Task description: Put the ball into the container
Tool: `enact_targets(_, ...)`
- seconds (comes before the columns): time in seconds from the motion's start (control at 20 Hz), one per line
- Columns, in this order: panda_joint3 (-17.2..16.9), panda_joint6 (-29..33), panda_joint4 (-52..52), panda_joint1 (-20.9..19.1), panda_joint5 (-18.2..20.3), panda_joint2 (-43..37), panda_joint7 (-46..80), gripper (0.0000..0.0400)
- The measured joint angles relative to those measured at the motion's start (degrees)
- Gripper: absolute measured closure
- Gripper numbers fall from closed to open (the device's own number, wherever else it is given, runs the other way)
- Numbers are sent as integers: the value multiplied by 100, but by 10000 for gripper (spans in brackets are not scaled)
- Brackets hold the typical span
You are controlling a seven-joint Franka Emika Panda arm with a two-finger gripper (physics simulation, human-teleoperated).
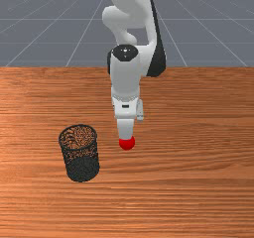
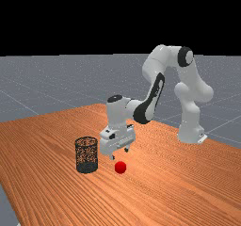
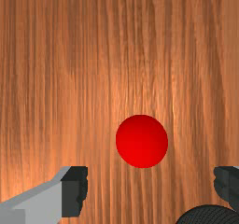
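OK, wide pincer [image 2: 119, 154] nr ball [image 2: 120, 167]

Bin [image 1: 82, 169] blocks my low path toward front view's left; strip of wood [image 1: 109, 155] separates it from ball [image 1: 127, 143]. Room for me on ball's other side. Far view: gap between gripper [image 2: 119, 154] and ball. Room between spread fingers [image 3: 74, 192].

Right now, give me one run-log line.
fingers: open, higher than ball | ball: on table, ungrasped | container: upright, without ball | next: probably align, lower
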Motion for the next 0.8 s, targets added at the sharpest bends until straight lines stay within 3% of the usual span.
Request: enact_targets(0.8,0,690,203,-2,2,938,0,0)
